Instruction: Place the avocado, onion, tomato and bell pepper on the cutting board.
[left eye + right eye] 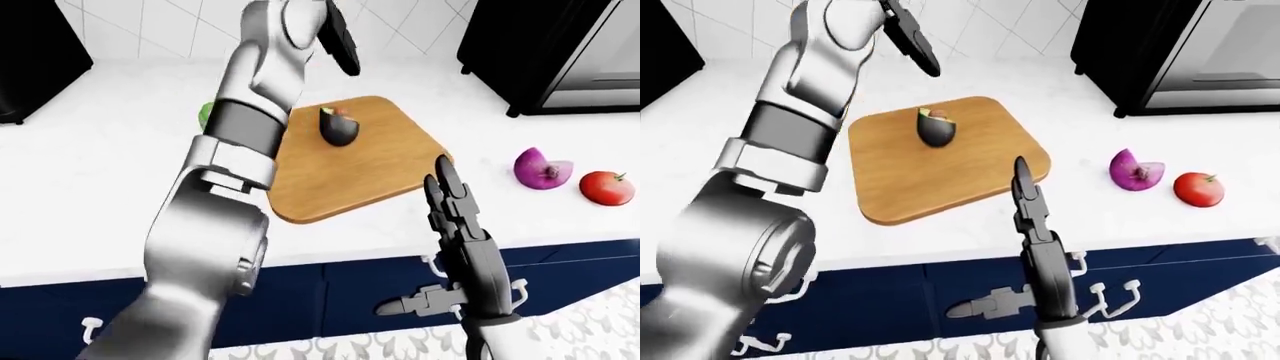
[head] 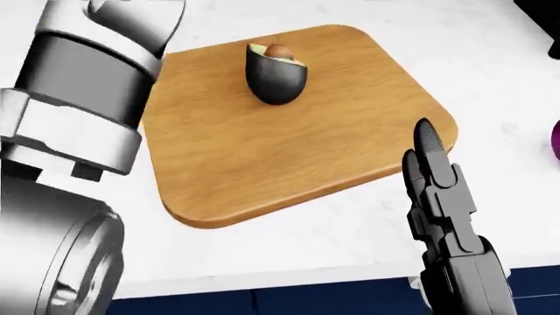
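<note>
A cut avocado [image 2: 276,72] stands on the wooden cutting board [image 2: 262,151] near its top. A purple onion piece [image 1: 542,169] and a red tomato [image 1: 606,187] lie on the white counter to the board's right. A bit of green bell pepper [image 1: 205,115] shows behind my left arm, left of the board. My left hand [image 1: 338,37] is raised above the board's top edge, fingers open and empty. My right hand [image 2: 429,157] hovers over the board's lower right corner, fingers straight and open, holding nothing.
A dark oven or microwave [image 1: 560,52] stands at the top right of the counter [image 1: 90,187], another black appliance [image 1: 35,60] at the top left. Blue cabinet fronts with handles [image 1: 360,289] run below the counter edge. My left forearm blocks much of the left side.
</note>
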Tool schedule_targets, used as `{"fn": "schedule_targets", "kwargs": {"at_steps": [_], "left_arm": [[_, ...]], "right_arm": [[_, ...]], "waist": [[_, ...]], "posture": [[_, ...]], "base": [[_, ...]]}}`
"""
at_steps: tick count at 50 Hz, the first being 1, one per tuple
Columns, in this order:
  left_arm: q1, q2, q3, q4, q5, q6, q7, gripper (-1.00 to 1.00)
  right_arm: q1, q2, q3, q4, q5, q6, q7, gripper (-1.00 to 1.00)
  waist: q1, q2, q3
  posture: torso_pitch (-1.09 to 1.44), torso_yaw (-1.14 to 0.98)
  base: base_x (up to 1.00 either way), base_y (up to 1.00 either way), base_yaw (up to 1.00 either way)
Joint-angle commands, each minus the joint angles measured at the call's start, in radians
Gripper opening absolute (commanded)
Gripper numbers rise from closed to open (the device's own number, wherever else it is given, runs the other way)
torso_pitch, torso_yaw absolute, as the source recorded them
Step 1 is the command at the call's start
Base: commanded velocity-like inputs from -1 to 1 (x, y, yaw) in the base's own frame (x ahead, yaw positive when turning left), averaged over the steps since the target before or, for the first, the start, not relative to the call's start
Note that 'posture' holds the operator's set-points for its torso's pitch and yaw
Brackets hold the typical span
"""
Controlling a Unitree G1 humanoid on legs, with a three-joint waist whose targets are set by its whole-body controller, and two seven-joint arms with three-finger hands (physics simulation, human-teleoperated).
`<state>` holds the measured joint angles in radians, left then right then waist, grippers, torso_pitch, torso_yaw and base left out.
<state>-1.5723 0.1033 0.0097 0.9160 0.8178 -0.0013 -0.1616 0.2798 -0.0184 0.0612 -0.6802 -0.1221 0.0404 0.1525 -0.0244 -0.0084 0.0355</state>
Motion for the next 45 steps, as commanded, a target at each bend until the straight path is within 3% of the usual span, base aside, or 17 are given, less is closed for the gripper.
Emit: {"fn": "schedule_targets", "kwargs": {"at_steps": [1,7,10,14,18,24,32,34,45], "left_arm": [[-0.119,0.048,0.023,0.008,-0.074,0.009,-0.002,1.0],[-0.26,0.167,0.027,0.227,-0.125,-0.056,0.051,1.0],[-0.239,0.227,0.018,0.297,-0.103,-0.094,0.083,1.0],[-0.183,0.318,-0.028,0.354,0.001,-0.147,-0.01,1.0],[-0.108,0.366,-0.054,0.38,0.123,-0.207,-0.054,1.0],[-0.069,0.395,-0.042,0.39,0.228,-0.217,-0.099,1.0],[-0.039,0.405,-0.017,0.392,0.287,-0.217,-0.175,1.0],[-0.021,0.408,-0.042,0.397,0.34,-0.209,-0.125,1.0],[0.074,0.341,-0.021,0.42,0.402,-0.17,-0.073,1.0]], "right_arm": [[-0.01,-0.001,-0.002,-0.042,0.003,-0.029,-0.006,1.0],[-0.015,-0.001,-0.002,-0.038,0.001,-0.026,-0.006,1.0],[-0.018,-0.001,-0.002,-0.035,0.001,-0.025,-0.007,1.0],[-0.02,-0.001,0.001,-0.031,-0.001,-0.025,-0.007,1.0],[-0.02,-0.001,0.001,-0.031,-0.002,-0.025,-0.009,1.0],[-0.018,-0.002,0.001,-0.031,-0.003,-0.026,-0.009,1.0],[-0.019,-0.002,-0.004,-0.024,0.002,-0.031,-0.008,1.0],[-0.021,-0.002,-0.002,-0.021,0.0,-0.031,-0.008,1.0],[-0.025,0.0,-0.005,-0.026,0.002,-0.024,-0.008,1.0]], "waist": [[0.002,-0.003,-0.027],[0.004,-0.002,-0.019],[0.004,0.0,-0.02],[0.003,0.008,-0.024],[0.001,0.012,-0.025],[0.001,0.008,-0.026],[0.002,0.009,-0.03],[0.002,0.011,-0.03],[0.0,0.016,-0.038]], "posture": [[0.0,0.0],[0.0,0.0],[0.0,0.0],[0.0,0.0],[0.0,0.0],[0.0,0.0],[0.0,0.0],[0.0,0.0],[0.0,0.0]], "base": [[0.0,0.0,0.0],[0.0,0.0,0.0],[0.0,0.0,0.0],[0.0,0.0,0.0],[0.0,0.0,0.0],[0.0,0.0,0.0],[0.0,0.0,0.0],[0.0,0.0,0.0],[0.0,0.0,0.0]]}}
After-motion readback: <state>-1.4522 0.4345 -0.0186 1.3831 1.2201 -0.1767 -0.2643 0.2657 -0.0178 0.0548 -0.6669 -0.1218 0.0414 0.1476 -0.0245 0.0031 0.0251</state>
